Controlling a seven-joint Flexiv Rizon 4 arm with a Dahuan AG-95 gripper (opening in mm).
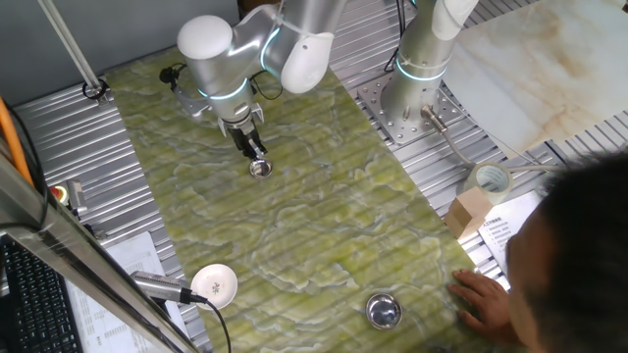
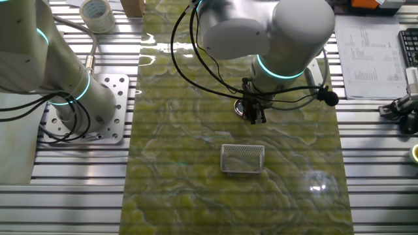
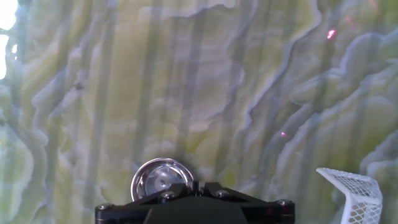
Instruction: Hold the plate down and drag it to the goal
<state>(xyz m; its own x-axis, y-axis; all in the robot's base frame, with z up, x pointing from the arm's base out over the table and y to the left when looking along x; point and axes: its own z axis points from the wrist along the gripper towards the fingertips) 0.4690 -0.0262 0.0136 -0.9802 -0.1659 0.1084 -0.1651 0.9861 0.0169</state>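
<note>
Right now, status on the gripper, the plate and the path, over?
Gripper tip just above the plate, contact unclear, jaws shut. Plate flat on green mat. White mesh basket close by; larger metal bowl far off.

Bright, even light overhead, with glare on the shiny surfaces.

In the other fixed view, white glare streaks the far end of the green mat (image 2: 235, 130) and a small spot shines near its right edge. The plate (image 3: 162, 178) shows sharp in the hand view, mirroring light; the top-left corner there is blown out white. A dark blurred head (image 1: 589, 245) fills one fixed view's right side.
</note>
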